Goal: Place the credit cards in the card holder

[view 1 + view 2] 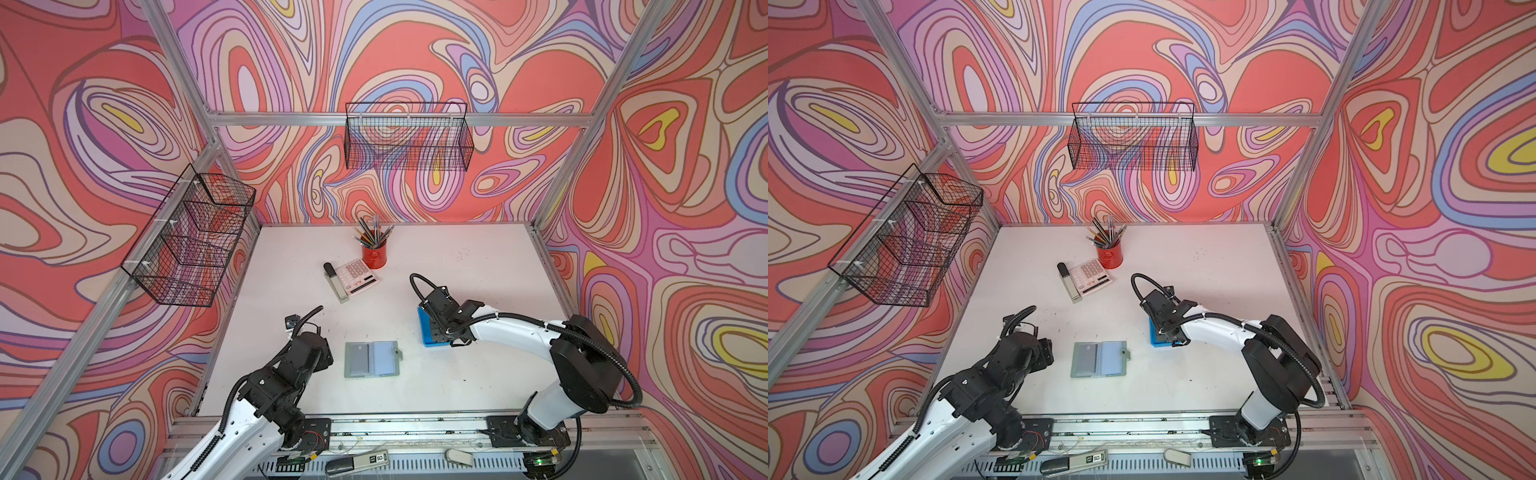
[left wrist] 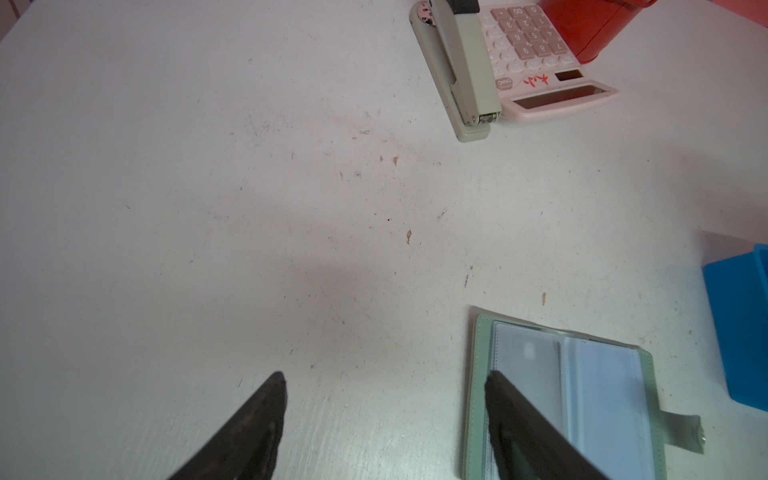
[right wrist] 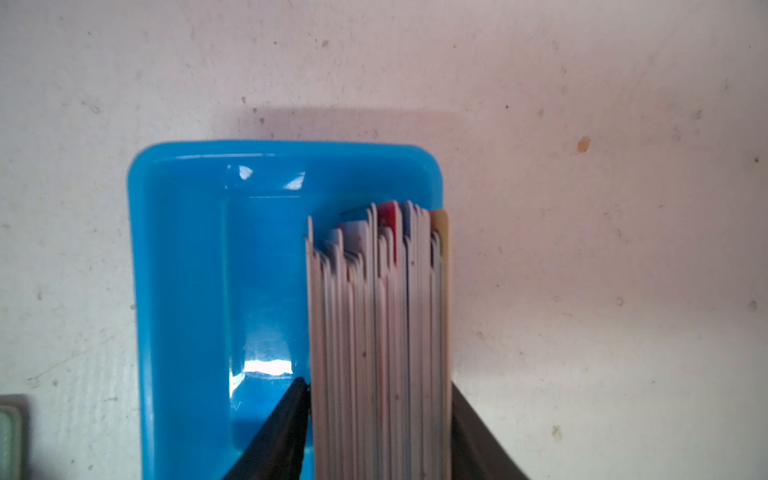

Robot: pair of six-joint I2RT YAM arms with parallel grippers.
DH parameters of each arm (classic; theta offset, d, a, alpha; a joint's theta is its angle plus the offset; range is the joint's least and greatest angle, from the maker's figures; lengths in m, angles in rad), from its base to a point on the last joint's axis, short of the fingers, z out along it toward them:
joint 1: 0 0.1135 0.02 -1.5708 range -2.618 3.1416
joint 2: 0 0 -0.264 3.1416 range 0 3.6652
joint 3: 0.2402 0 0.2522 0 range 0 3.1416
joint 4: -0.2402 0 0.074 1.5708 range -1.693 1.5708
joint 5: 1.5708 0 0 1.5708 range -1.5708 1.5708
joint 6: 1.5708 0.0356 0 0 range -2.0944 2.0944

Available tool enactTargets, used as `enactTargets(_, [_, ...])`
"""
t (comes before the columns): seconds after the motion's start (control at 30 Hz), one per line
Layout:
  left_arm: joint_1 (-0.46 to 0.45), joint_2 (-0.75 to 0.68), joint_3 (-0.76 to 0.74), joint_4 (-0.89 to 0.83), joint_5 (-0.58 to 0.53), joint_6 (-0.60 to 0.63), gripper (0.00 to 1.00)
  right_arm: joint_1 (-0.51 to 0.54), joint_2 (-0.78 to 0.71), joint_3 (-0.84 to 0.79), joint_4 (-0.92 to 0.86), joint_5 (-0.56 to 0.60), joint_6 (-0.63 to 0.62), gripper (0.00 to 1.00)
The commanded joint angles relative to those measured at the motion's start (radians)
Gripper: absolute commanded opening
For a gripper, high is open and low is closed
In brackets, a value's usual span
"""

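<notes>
The credit cards (image 3: 380, 332) stand on edge in a blue tray (image 3: 183, 291), the right gripper (image 3: 380, 384) clamped on the stack's two sides; the card holder (image 1: 371, 359) lies open nearby; the left gripper (image 2: 386, 376) hangs wide beside it; a calculator (image 2: 536, 54) key reads 00.

Glossy blue plastic tray (image 3: 183, 291), matt scuffed table (image 3: 582, 249), smooth plastic credit cards (image 3: 378, 332)

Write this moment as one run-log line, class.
left gripper: open, empty | right gripper: clasping credit cards in blue tray | card holder: lying open
</notes>
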Motion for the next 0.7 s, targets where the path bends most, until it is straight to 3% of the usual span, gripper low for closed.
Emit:
enactTargets(0.0, [0.001, -0.007, -0.013, 0.009, -0.002, 0.010, 0.77, -0.004, -0.034, 0.027, -0.008, 0.015, 0.005, 0.50])
enactTargets(0.2, [0.001, -0.007, -0.014, 0.009, 0.001, 0.010, 0.77, -0.003, -0.024, 0.029, -0.016, 0.031, 0.011, 0.54])
enactTargets(0.37, [0.001, -0.010, -0.014, 0.010, 0.001, 0.010, 0.77, -0.004, -0.030, 0.026, -0.016, 0.025, 0.016, 0.42])
enactTargets(0.67, [0.001, -0.011, -0.015, 0.007, 0.002, 0.010, 0.77, -0.004, -0.059, 0.035, -0.026, 0.018, 0.019, 0.33])
